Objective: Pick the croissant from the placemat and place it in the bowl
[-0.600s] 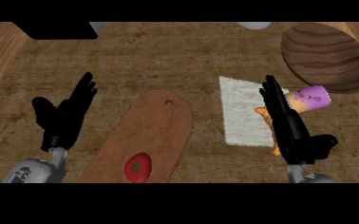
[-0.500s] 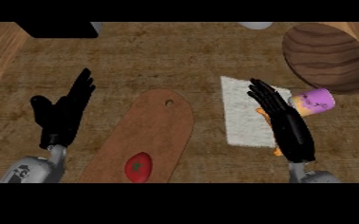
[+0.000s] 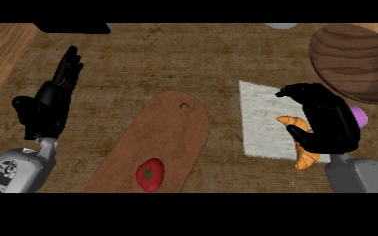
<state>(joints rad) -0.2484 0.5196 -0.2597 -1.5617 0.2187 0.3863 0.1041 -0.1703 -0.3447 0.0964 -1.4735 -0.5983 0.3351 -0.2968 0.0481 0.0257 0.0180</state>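
The croissant (image 3: 299,142) lies on the right edge of the white placemat (image 3: 262,120), partly hidden under the right hand (image 3: 325,122). That hand sits over it with its fingers bent to the left over the mat, beyond the pastry's upper end; both orange ends stick out, one to the left of the palm and one below it. It looks like a grasp being closed, though whether the croissant has left the mat cannot be told from this view. A small purple thing (image 3: 359,116) peeks out just behind the hand; what it is cannot be made out.

The wooden bowl (image 3: 347,60) stands at the upper right, just beyond the placemat's far corner, and nothing shows inside it. So the task seems to be in its first half: the reach looks done and the grip is forming, while the lift, the carry up and to the right, and the release into the bowl are all left.

The left hand (image 3: 48,105) rests open at the left, fingers straight and pointing up, well apart from everything. A brown cutting board (image 3: 159,135) with a red fruit (image 3: 150,174) lies between the hands, untouched.
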